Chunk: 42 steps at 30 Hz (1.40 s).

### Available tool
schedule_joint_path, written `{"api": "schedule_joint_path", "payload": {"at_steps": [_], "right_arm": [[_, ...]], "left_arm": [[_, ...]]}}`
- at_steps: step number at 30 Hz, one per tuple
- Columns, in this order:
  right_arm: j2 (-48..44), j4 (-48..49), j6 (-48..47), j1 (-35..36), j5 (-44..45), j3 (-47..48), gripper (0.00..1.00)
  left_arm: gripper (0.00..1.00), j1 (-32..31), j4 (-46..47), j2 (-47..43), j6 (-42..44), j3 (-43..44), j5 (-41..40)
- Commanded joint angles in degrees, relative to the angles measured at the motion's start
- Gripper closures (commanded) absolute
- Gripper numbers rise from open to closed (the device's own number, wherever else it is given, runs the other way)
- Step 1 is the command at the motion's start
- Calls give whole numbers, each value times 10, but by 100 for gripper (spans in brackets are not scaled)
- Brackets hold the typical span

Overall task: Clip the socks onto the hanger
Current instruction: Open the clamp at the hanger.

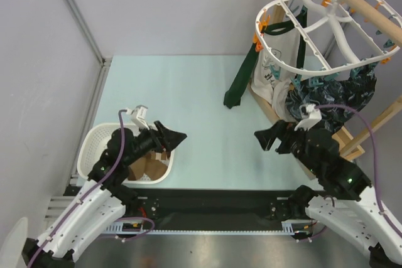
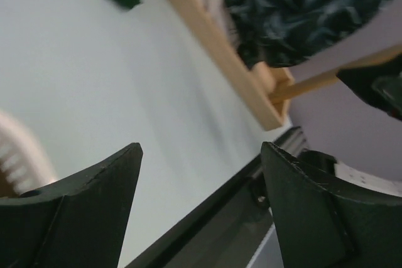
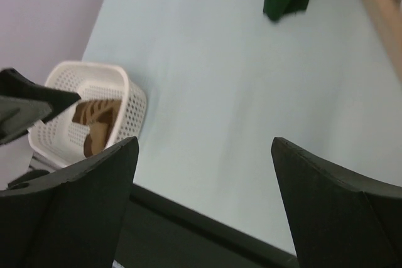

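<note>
**Entry: sock-clipping job, barely begun by the look of it**

1. Left end effector (image 1: 174, 137). Jaws stand apart with nothing between them. The arm is bent up from its base and the wrist is turned so the fingers point across the desk toward the other arm. It hovers over the rim of the basket, not down inside it.
2. Laundry basket (image 1: 94, 137), white and perforated, directly beneath and just behind the left end effector. It holds the socks (image 1: 151, 164), brown with pale stripes, lying loose in a heap. Neither one is gripped.
3. Right end effector (image 1: 262, 139). Jaws are likewise apart and empty. The arm is raised and its fingers face the left one across a bare stretch of desk (image 1: 188, 92), well apart from the basket.
4. Long green sock (image 1: 242, 83), ahead of both end effectors. It hangs down with its toe on the desk, and its upper end is hidden from me.
5. Patterned dark cloth (image 1: 339, 92), hanging just behind and above the right end effector.
6. Hanger (image 1: 331, 18), a white oval ring with spokes, hooked on a wooden bar high above and beyond the right end effector. Orange clips (image 1: 264, 27) show on its rim. No brown sock is on any of them.

Status, as I judge it: neither brown sock is clipped. Picking out, carrying up and pegging both socks all remain.
</note>
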Motion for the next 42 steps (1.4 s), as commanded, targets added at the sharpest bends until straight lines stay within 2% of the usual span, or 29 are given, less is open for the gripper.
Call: {"api": "schedule_joint_path", "payload": {"at_steps": [1,3,4,5,8,12,14,15,18,19,21,28,37,42], "right_arm": [[49,3,-76,-5,81,116,7],[73,-14,-89,-6,117,179,11],[85,-25,-89,-7,130,200,12],[107,-44,-90,-10,142,222,12],[141,-74,-92,-12,163,294,12],[176,-105,-85,-16,182,369,20],[188,-122,-84,-17,179,404,20],[191,-125,-85,-17,175,412,20],[193,-137,-95,-18,172,449,20],[192,-139,-98,-17,169,458,20],[191,-140,-102,-16,159,477,20],[190,-159,-112,-16,129,505,21],[181,-153,-120,-15,128,493,21],[191,-143,-119,-17,118,482,20]], "left_arm": [[19,-10,240,47,-18,-4,131],[19,-47,260,89,14,53,113],[17,-64,260,137,30,77,101],[16,-79,270,158,60,123,76],[14,-124,310,248,102,189,42],[12,-166,467,348,151,235,10],[16,-178,517,414,176,265,2],[20,-180,545,441,176,278,9],[22,-186,645,538,158,336,48],[23,-189,705,562,155,367,65],[26,-199,743,631,162,404,81],[33,-210,730,752,176,561,121],[39,-223,694,816,177,644,111],[45,-230,702,827,176,643,106]]}}
